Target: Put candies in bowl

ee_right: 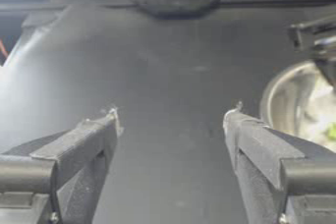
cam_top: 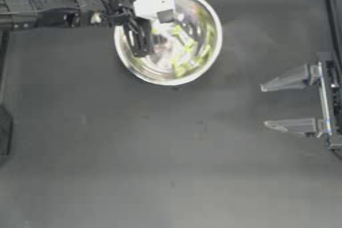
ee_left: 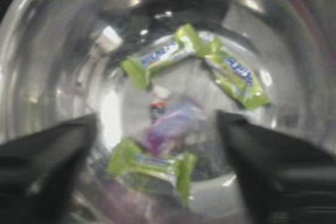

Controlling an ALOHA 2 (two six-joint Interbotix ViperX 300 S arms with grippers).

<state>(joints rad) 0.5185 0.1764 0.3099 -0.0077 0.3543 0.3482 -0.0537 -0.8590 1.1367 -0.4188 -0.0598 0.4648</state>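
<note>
The left arm enters from the left along the table's far edge. The left gripper hangs over the left half of the bowl, above its interior. Its jaws stand wide apart and grip nothing; the left wrist view shows open space between them, with the bowl's floor visible below.

The bowl sits on the dark table in the far central area, near the far edge. The candies are inside the bowl. In the left wrist view, three yellow-green candies are distinct: one on the far side of the floor, a second touching it end to end at an angle, and a third nearest the camera, between the jaws. The purple-and-white candy is dropping in the middle, just beyond the third yellow-green one. A small white-and-red piece shows at its far end; its shape cannot be resolved clearly.

The right gripper is parked at the table's right side, well apart from the bowl. Its jaws stand wide apart and hold nothing, over bare table surface. The right wrist view shows the bowl's rim farther off.
</note>
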